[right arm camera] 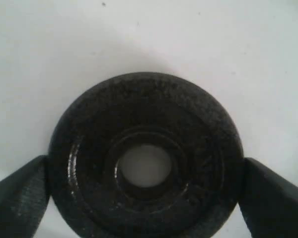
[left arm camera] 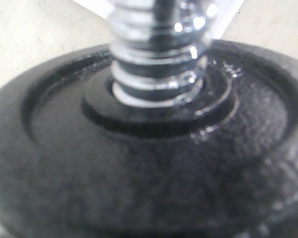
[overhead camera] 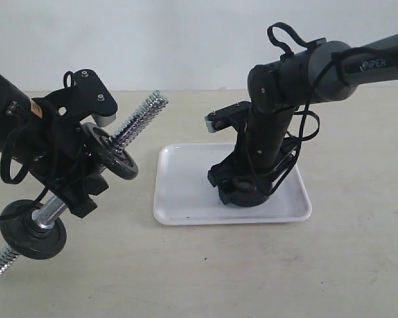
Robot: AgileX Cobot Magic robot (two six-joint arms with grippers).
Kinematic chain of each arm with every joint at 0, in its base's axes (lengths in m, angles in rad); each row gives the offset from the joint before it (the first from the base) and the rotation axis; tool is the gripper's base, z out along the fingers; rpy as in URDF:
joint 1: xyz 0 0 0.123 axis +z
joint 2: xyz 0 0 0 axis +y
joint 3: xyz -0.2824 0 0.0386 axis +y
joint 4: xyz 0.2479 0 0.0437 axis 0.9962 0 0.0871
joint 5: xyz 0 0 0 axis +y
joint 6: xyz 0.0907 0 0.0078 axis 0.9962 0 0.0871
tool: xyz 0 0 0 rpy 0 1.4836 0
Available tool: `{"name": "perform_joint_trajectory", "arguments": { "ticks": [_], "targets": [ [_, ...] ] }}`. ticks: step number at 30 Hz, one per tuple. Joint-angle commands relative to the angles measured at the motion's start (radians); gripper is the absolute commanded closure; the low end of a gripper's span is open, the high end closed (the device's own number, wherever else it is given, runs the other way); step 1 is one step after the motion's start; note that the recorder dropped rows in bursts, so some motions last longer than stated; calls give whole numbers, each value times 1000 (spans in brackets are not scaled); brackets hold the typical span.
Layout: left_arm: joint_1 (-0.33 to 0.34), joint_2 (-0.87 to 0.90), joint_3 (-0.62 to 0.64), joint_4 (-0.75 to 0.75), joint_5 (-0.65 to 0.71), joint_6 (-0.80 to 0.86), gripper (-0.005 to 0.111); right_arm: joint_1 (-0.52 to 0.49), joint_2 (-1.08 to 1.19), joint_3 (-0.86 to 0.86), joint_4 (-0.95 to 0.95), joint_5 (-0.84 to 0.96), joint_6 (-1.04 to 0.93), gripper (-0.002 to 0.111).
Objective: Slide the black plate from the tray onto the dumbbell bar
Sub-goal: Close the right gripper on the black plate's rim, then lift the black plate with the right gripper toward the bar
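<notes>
1. A beige tabletop (overhead camera: pixel 252 278) runs back to a plain white wall (overhead camera: pixel 186 40).
2. The right arm (overhead camera: pixel 278 79) bends at its elbow joint and drops almost straight down, so the right pincer (overhead camera: pixel 245 193) sits low inside the white tray (overhead camera: pixel 186 192).
3. The right pincer is spread wide. Its two fingers (right arm camera: pixel 20 198) touch the rim of the black plate (right arm camera: pixel 144 106) from opposite sides, and the plate lies flat on the tray floor directly between them.
4. The left arm (overhead camera: pixel 6 112) enters from the side. The left pincer (overhead camera: pixel 76 189) is clamped on the middle of the dumbbell bar (overhead camera: pixel 136 119), holding it tilted above the tabletop.
5. An upper disc (overhead camera: pixel 113 156) sits on the bar just above the left pincer and a lower disc (overhead camera: pixel 30 232) just below it. Coarse chrome thread sticks out beyond both.
6. The black plate is round, matte and grainy, with a raised outer rim, a raised hub and a central hole showing the white tray.
7. White lettering (overhead camera: pixel 378 64) on the right arm reads "PIPER", with the first letter partly hidden.
</notes>
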Motion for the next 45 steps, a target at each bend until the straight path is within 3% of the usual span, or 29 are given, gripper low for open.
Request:
{"name": "perform_joint_trajectory", "arguments": {
  "ticks": [1, 12, 21, 26, 31, 36, 45],
  "targets": [
    [2, -56, -37, -2, -97, 6, 102, -1, -43, -55, -14, 58, -30, 108],
    [2, -56, -37, -2, -97, 6, 102, -8, -66, -124, 63, 93, -101, 108],
    [2, -56, -37, -2, -106, 6, 102, -178, -66, -125, 513, 156, -376, 108],
    [2, -56, -37, -2, -122, 7, 102, -249, -66, -125, 612, 225, -464, 108],
    [2, -56, -37, -2, -137, 7, 102, -305, -66, -125, 827, 351, -640, 108],
    [2, -56, -37, 0, -154, 7, 102, -328, -66, -125, 1012, 442, -765, 108],
    [2, -53, -21, 25, -161, 7, 102, -328, -66, -125, 1096, 442, -797, 108]
  ]
}}
